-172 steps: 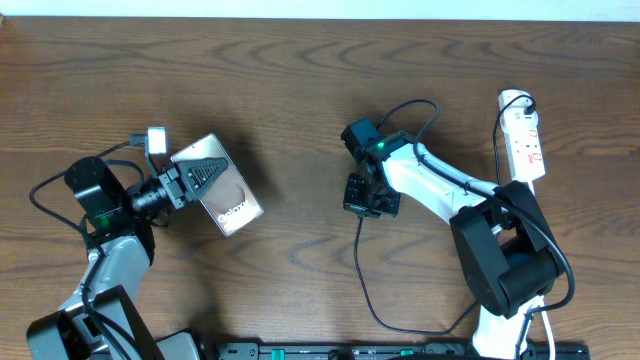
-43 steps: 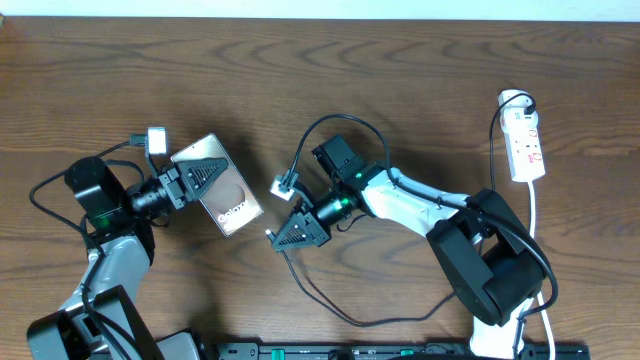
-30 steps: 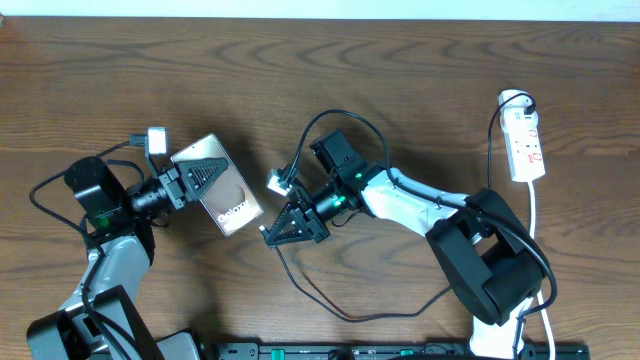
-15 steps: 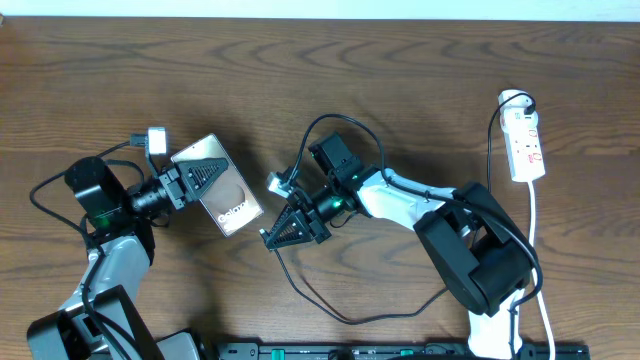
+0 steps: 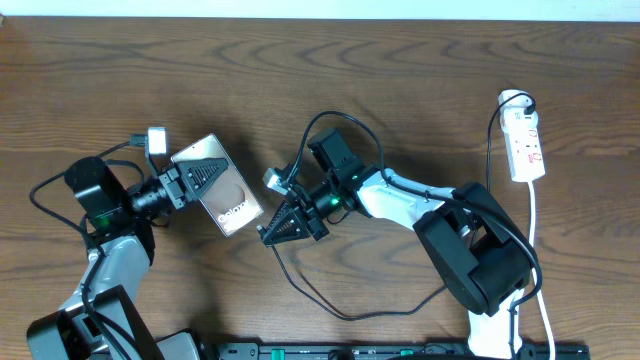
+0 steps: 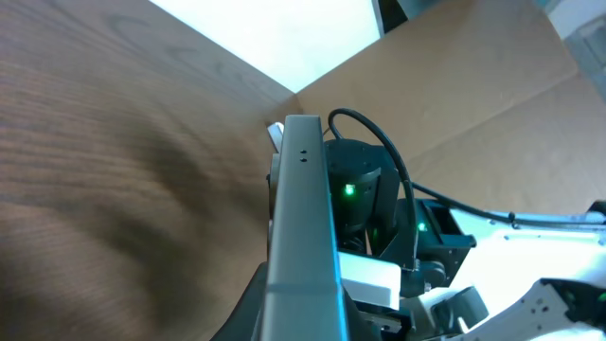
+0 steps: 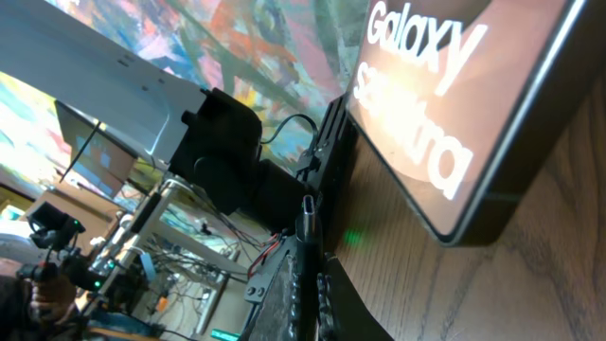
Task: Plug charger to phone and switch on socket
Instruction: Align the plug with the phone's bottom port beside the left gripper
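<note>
Phone (image 5: pixel 236 206) sits clamped, tilted, in left gripper (image 5: pixel 205 177), port edge offered; right gripper (image 5: pixel 271 233) pinches charger (image 7: pixel 307 212), tip aimed there.

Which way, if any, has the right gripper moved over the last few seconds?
Yes. The right gripper has moved left, away from the socket, to just beside the phone.

Brown wooden table (image 5: pixel 300 80) with white socket (image 5: pixel 527 145), black charger cable (image 5: pixel 340 316)
</note>
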Robot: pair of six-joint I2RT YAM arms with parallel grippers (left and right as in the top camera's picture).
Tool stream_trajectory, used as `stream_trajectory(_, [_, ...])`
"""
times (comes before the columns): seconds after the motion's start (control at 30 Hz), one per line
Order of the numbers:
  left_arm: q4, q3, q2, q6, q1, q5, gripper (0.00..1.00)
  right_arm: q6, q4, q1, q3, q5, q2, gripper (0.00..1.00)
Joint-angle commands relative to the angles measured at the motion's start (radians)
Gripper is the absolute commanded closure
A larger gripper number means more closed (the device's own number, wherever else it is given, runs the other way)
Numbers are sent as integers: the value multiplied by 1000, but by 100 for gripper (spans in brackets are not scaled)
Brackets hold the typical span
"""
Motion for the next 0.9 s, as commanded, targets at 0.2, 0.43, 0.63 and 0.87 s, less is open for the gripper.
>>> stream_trajectory(0.2, [5,-1,-3,-205,4,-95,93,71,41,2,-4,-14,10,99])
stream_trajectory(0.43, [6,-1,-3,-298,4,-146,93,146,101,14,-4,-11,10,99])
stream_trajectory(0.63, [8,-1,-3,-314,4,-126,93,221,144,18,-4,35,10,99])
stream_trajectory(0.87, [31,-1,-3,-313,3,-77,93,258,179,18,-4,34,10,99])
